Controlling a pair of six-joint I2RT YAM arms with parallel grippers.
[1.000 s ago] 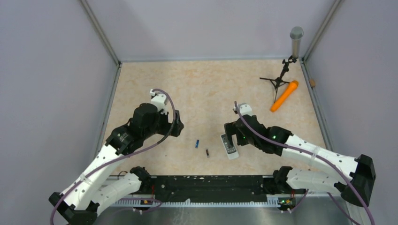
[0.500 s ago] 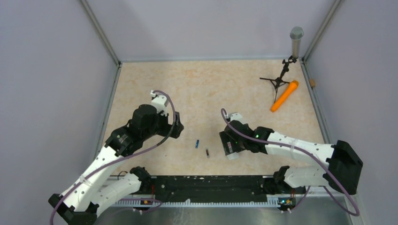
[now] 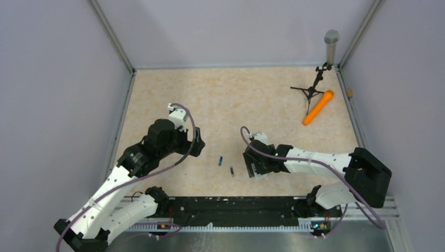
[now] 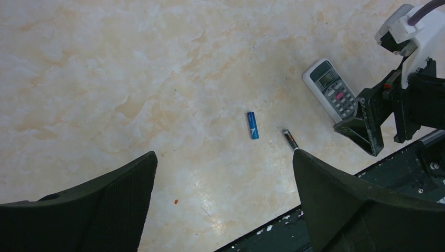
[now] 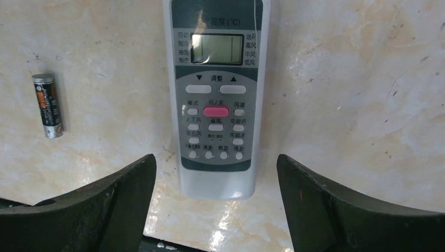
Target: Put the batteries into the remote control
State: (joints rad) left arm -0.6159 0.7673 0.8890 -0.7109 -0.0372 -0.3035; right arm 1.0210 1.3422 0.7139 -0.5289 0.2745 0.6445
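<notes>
The right end effector [image 5: 215, 157], released, hung over the white-grey rectangular plastic remote control [image 5: 218, 79] lying face-up on the beige marbled worktop [image 5: 367, 105], its long axis running between the fingers [image 5: 120, 194], with the left end effector [image 4: 224, 157], also released, well apart.

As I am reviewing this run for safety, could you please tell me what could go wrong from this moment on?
1. The remote control lies buttons up, so its battery bay is probably underneath; flipping it with the open right end effector above it could let it slip.
2. The dark battery lies loose close beside the remote; a finger might knock it rolling toward the near edge of the table.
</notes>
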